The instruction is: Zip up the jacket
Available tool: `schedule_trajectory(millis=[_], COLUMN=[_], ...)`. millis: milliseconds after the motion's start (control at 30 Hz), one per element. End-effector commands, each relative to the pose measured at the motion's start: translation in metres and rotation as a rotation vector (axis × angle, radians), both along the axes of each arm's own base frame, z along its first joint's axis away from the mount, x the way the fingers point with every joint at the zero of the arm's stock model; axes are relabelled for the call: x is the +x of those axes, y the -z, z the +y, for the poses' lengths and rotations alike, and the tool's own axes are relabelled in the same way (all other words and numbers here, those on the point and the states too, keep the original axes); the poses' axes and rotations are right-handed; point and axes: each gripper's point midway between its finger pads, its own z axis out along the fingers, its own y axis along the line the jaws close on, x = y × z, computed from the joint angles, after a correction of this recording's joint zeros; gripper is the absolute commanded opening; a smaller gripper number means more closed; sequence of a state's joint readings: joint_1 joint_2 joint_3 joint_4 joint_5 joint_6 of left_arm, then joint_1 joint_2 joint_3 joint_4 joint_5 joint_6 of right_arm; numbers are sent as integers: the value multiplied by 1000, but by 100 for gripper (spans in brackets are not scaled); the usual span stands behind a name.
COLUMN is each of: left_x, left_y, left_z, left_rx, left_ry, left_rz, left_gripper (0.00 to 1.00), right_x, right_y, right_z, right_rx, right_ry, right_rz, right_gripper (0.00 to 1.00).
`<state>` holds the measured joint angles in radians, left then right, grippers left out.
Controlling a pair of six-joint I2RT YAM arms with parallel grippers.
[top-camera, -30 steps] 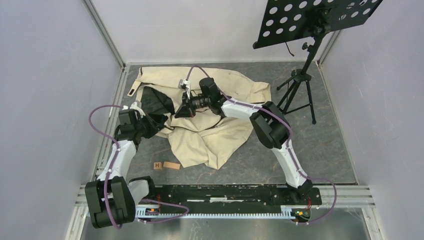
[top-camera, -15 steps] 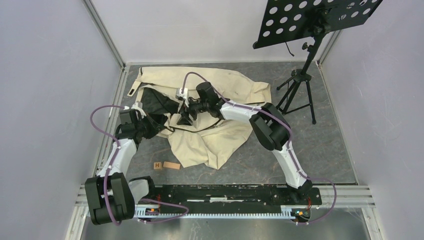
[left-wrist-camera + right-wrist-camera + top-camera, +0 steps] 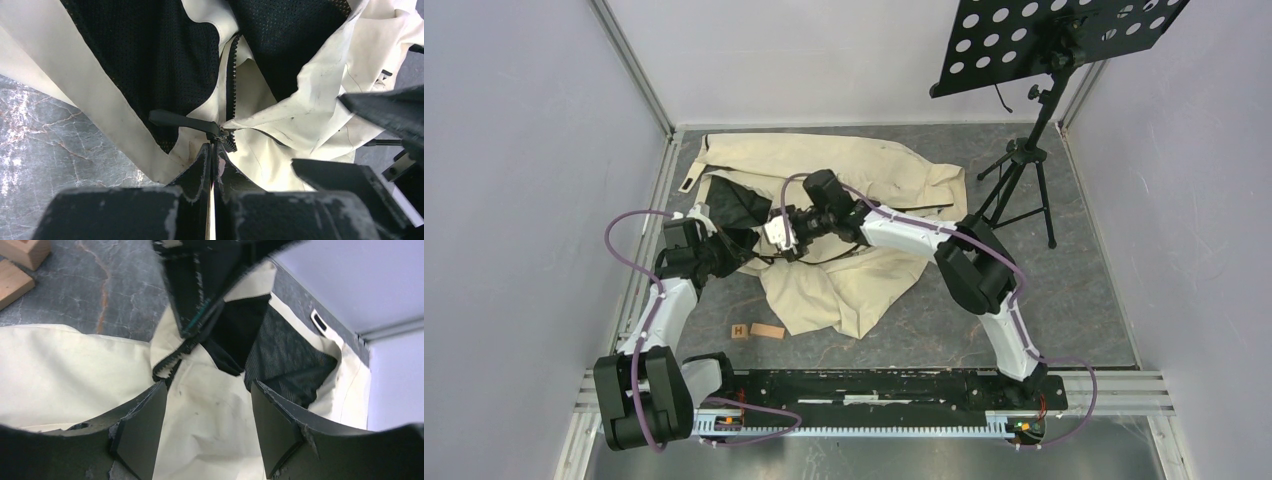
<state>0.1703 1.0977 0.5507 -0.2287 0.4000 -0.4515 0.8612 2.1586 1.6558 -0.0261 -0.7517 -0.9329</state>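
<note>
**Two-arm cell during zipper closure, read from the near edge outward.** Two wooden blocks (image 3: 767,331) lie on the surface (image 3: 1074,300), nearer than the left claw (image 3: 213,152) and close to the hem of the jacket (image 3: 864,180). The left claw is clenched on the jacket at the bottom end of the zipper (image 3: 231,65), and a thin sliver of cream fabric is pinched between its fingers. Just beyond its fingertips the slider (image 3: 223,137) is seated. The black pull tab (image 3: 175,119) lies flat to one side of it against the dark mesh lining (image 3: 150,60). The right claw (image 3: 205,430) is released, its jaws spread with nothing between them. It is held over cream fabric just beside the left claw, and the zipper teeth begin just beyond its fingertips. Beyond both claws the rest of the jacket is spread crumpled, with the front open and the lining exposed. A music stand (image 3: 1024,150) is placed well to the right of the right claw.

**Hazards, as judged.** The tab is not gripped. Since it rests on the lining, mesh could be pinched with it or drawn into the slider. Because the fabric is bunched and the teeth curve, the slider may jam, or the hem may be dragged out of the left claw. With the claws so close, a finger collision is possible.
</note>
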Motion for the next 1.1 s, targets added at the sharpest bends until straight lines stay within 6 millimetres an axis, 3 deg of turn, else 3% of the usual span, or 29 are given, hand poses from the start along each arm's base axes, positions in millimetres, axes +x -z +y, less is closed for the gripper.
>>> schedule_trajectory(millis=[0, 733, 867, 1000, 1067], left_x=[7, 6, 7, 6, 7], left_y=[-15, -14, -14, -13, -13], left_z=[-4, -10, -10, -11, -10], left_rx=[2, -2, -2, -3, 0], left_ry=[30, 57, 57, 58, 56], left_rz=[-72, -67, -66, -64, -65], left_gripper=[2, 2, 2, 2, 2], right_x=[-4, 1, 0, 3, 4], right_y=[-2, 46, 49, 49, 45], right_z=[16, 35, 39, 39, 39], right_rx=[15, -121, -117, -112, -102], right_ry=[-91, -131, -124, -100, -87], right_rz=[-146, -339, -345, -343, -331], right_gripper=[69, 70, 62, 43, 39])
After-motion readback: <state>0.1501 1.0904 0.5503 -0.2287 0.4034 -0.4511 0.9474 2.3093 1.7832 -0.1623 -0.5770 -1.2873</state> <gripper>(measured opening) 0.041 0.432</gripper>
